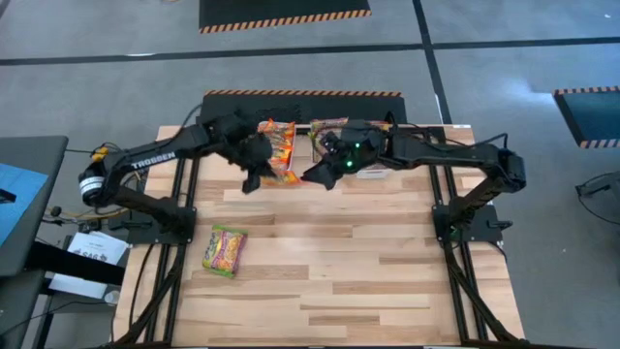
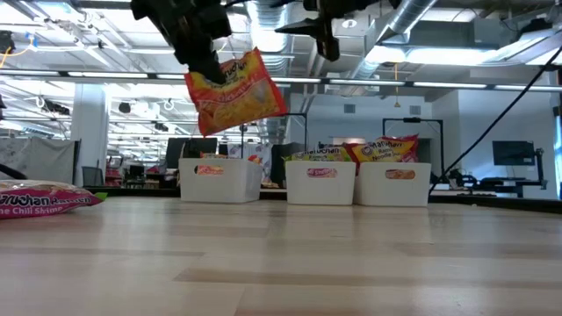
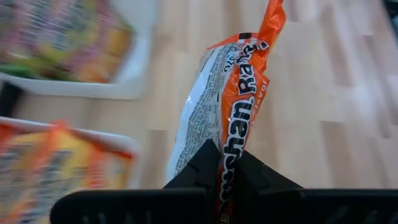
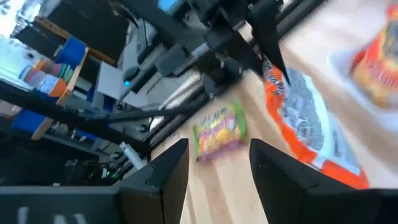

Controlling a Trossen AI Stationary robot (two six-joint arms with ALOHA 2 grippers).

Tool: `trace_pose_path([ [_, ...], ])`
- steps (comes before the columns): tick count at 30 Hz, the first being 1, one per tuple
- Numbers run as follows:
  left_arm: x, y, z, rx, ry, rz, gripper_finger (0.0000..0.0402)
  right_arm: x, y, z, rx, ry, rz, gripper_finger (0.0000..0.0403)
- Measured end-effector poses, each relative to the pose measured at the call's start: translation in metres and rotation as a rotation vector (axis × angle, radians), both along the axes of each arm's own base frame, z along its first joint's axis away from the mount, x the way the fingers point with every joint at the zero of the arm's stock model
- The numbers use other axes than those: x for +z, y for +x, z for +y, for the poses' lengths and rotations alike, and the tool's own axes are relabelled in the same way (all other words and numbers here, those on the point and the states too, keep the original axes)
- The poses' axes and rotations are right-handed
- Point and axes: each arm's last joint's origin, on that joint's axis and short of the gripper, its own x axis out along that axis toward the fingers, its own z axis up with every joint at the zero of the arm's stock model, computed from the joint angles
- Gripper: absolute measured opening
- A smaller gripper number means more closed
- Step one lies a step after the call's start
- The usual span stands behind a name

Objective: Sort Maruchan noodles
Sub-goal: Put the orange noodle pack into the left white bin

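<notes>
A: Orange Maruchan ramen packet [image 2: 234, 90] is in the air, hanging high over the table's far side; left gripper [image 3: 219, 163] is pinched tight on one edge, so the packet dangles flat below the fingers; looks like a carry grip, thin crinkly edge, easy to clamp.

B: Right gripper?

A: Right gripper [image 4: 219, 163] sits just beside the packet at about 3 o'clock of it in the high view; jaws stand wide, nothing between them; my read is it is clear of the packet and the left arm has sole hold.

B: Where's it headed?

A: Probably the bins; three white plastic bins in a row at 12 o'clock of the table; left bin [image 2: 220, 183], middle bin [image 2: 321, 183], right bin [image 2: 399, 183]; packets poke out of the middle and right ones; an orange packet in a bin [image 1: 278, 137] lies right under the left arm, so I'd guess that one takes orange; judgement only.

B: Anything left?

A: One green-and-pink packet [image 1: 225, 249] flat on the wooden table [image 1: 368, 281] at roughly 8 o'clock, well apart from both arms; label reads chili shrimp in the low view; not yet sorted.

B: Risk?

A: Edge grip may slip; packet swings.
</notes>
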Motion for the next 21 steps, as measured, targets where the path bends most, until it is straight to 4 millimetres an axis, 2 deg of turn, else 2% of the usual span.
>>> trace_pose_path([
  [4,0.007,-0.013,0.025,0.072,0.079,0.0,0.0001,-0.001,-0.004,-0.015,-0.029,-0.037,0.009,0.0194],
  [10,0.008,-0.036,0.057,0.196,0.124,0.015,0.0,-0.001,-0.013,-0.044,-0.068,-0.019,0.012,0.0193],
  [15,0.013,-0.048,0.07,0.232,0.152,0.016,0.0,-0.001,-0.022,-0.068,-0.104,-0.037,0.006,0.0193],
  [21,0.037,-0.055,0.079,0.254,0.215,-0.024,0.0,-0.001,-0.033,-0.092,-0.171,-0.048,0.005,0.0193],
])
